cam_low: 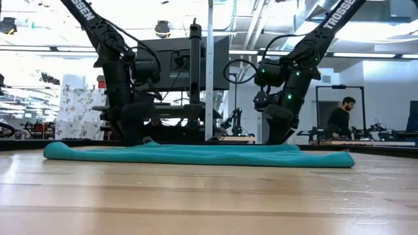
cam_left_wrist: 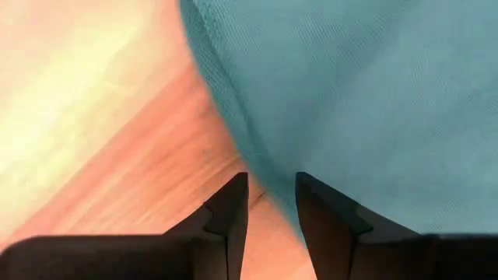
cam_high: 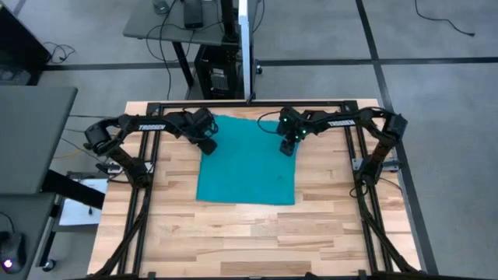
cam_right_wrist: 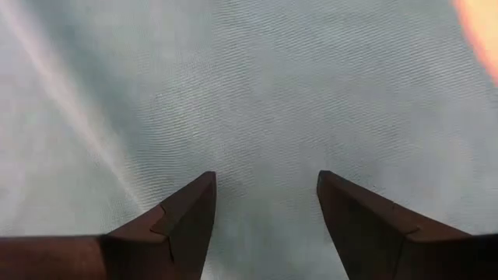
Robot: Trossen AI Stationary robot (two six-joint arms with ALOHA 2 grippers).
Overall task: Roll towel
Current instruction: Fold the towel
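Only partly do the pictures show where the fingertips meet the cloth: in the low view both grippers' tips are lost behind the towel [cam_low: 196,155] and dark clutter. The left gripper [cam_left_wrist: 271,183] stands at the towel's far left corner, its jaws a narrow gap apart; the cloth's edge runs right by the tips, but whether fabric sits between them cannot be told. The right gripper [cam_right_wrist: 266,180] stands over the far right part of the cloth with its jaws wide apart and nothing between them, only teal weave beneath.

From above, the towel [cam_high: 249,159] lies flat and unrolled, close to square, spreading from both grippers toward the table's near side; its far edge runs from the left gripper [cam_high: 208,145] to the right gripper [cam_high: 289,145], its near edge well away from both.

Under it is a pale wooden table [cam_high: 233,233] inside a black frame. Beyond, a monitor [cam_low: 179,62] stands behind the arms, and a person [cam_low: 339,119] is far off past the right gripper.
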